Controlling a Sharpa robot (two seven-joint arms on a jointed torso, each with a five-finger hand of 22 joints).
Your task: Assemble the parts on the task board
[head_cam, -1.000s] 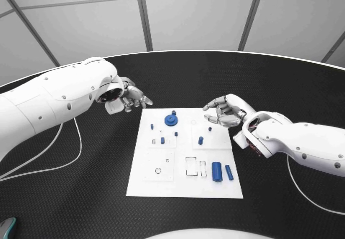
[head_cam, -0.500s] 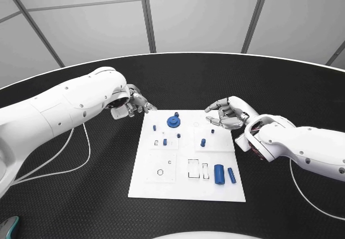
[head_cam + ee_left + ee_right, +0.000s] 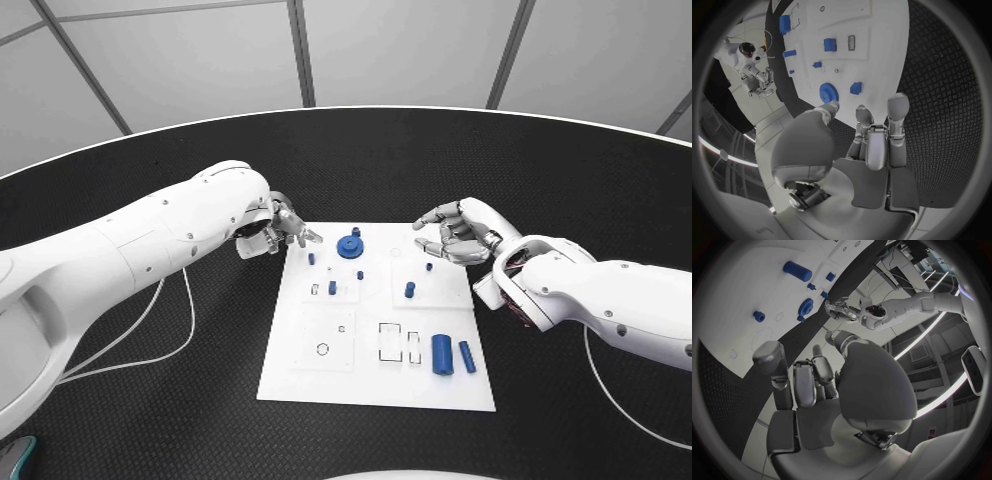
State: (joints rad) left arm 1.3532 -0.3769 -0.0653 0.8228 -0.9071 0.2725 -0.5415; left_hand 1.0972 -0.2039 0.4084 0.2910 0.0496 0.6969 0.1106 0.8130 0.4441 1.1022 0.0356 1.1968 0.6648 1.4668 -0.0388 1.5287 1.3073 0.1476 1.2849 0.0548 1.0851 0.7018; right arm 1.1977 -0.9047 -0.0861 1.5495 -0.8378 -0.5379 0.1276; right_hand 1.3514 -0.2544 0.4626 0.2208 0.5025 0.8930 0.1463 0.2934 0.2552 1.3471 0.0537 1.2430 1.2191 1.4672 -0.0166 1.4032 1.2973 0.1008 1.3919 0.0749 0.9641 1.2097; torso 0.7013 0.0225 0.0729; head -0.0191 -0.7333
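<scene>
While nothing's been picked up yet, here's how it looks:
Board: task board (image 3: 378,372) flat on the black bench (image 3: 173,400), between the two hands.
Left hand: left hand (image 3: 274,226) just off the board's far left corner, fingers loosely apart, holding nothing.
Right hand: right hand (image 3: 459,232) off the far right corner, fingers curled inward, nothing in it as far as I can see.
Key bit: blue gear (image 3: 349,243) stands on the board's far edge just beside the left hand, toward the right hand, so left looks nearer.
Cylinder: blue cylinder (image 3: 441,354) lies well away from both hands, long axis along the board.
Change: left arm has swung in closer to the board than a second ago; parts haven't moved.
</scene>
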